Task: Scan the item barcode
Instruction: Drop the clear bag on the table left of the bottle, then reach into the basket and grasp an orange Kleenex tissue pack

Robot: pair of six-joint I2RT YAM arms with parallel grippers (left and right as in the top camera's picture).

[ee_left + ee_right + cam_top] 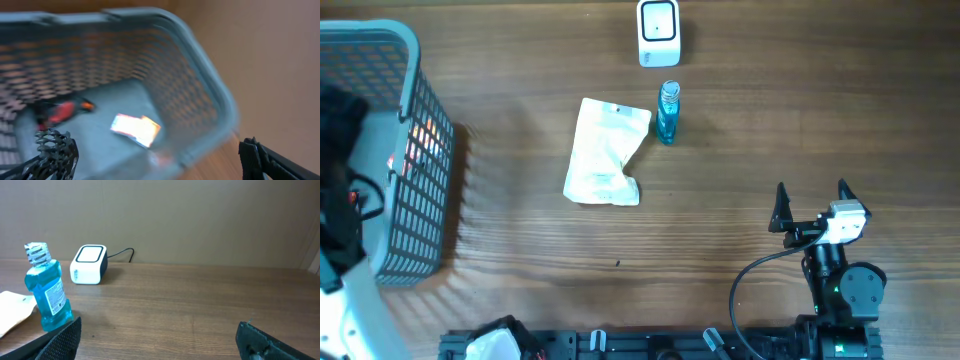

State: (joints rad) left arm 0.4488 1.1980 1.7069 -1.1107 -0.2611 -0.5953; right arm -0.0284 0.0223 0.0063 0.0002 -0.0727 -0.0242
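- Right end effector [812, 192] sits lower right in the overhead frame, low over the wood worktop [700, 240]. Fingers are spread wide with nothing between them. The right wrist view agrees: a finger in each bottom corner, bare worktop in the gap.
- Left end effector [150, 142] hangs over the grey basket [420, 60] at the far left edge of the overhead frame. The left wrist view is blurred, but the fingers stand wide apart at the bottom corners and hold nothing.
- On the basket floor, centre of the left wrist view, lies a bright white packet [135, 129], flat. A red-and-black thing [62, 111] is to its left. Both are too blurred to identify.
- White pouch [605, 152] lies crumpled and flat on the worktop, centre of the overhead frame, well apart from both end effectors.
- Blue bottle [667, 112] is just right of the pouch's upper corner; cannot tell if they touch. At the left of the right wrist view it stands upright, with blue liquid, a clear cap and a white label on its side.
- White scanner [658, 33] is at top centre of the overhead frame, just beyond the bottle and apart from it. A dark cable [122, 254] leaves its back toward the right in the right wrist view.
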